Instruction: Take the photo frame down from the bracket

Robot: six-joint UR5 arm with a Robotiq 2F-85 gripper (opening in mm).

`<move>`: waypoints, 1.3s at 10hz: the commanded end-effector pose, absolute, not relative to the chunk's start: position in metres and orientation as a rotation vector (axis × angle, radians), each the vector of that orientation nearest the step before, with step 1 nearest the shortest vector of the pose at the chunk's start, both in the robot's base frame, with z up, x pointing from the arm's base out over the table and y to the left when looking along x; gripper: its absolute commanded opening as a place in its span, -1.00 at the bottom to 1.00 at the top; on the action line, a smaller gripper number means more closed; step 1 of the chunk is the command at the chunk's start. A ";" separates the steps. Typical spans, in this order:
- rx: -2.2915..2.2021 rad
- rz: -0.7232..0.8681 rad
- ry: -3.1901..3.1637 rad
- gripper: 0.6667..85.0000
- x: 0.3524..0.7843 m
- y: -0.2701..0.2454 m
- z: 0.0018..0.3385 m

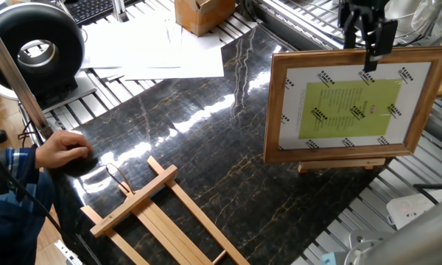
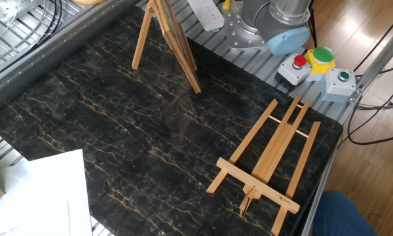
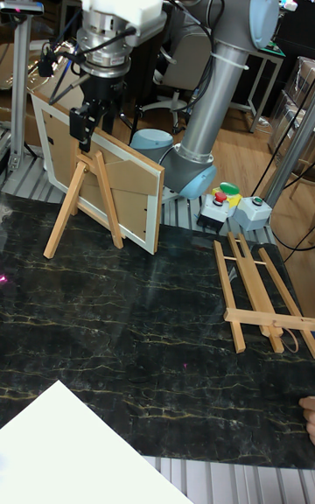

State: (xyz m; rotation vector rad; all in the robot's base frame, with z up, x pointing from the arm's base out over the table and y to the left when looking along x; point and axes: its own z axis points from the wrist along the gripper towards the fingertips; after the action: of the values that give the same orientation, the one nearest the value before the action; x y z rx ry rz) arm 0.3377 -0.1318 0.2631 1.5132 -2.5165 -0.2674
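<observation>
The photo frame (image 1: 357,103), light wood with a white mat and a yellow-green sheet, stands upright on the bracket (image 1: 342,165) at the right of the dark marble table. In the tall fixed view I see the frame's brown back (image 3: 122,189) leaning on the A-shaped bracket (image 3: 81,206). My gripper (image 1: 367,60) comes down from above onto the frame's top edge. One finger (image 1: 370,62) hangs in front of the mat and the other is behind the frame. The gripper (image 3: 84,141) looks open, astride that edge. The other fixed view shows only the bracket's legs (image 2: 143,36).
A longer slatted easel with a wire loop (image 1: 155,213) lies flat near the table's front edge (image 2: 268,164). A person's hand (image 1: 62,147) rests at the left corner. Papers (image 1: 155,48) and a cardboard box (image 1: 202,15) lie behind. Button boxes (image 2: 314,65) sit by the arm's base (image 2: 275,19).
</observation>
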 end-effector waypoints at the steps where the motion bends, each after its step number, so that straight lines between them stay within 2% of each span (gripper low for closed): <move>1: 1.499 -0.294 -2.562 0.48 0.335 -0.127 0.257; 7: 1.449 -0.279 -2.607 0.00 0.331 -0.132 0.255; 10: 1.430 -0.270 -2.620 -0.15 0.332 -0.133 0.255; 11: 1.403 -0.278 -2.636 -0.31 0.332 -0.131 0.255; 13: 1.346 -0.273 -2.680 -0.99 0.336 -0.129 0.255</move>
State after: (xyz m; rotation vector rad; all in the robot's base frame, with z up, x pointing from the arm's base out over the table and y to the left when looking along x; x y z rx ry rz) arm 0.3315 -0.1335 0.2542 1.3928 -2.6314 -0.2665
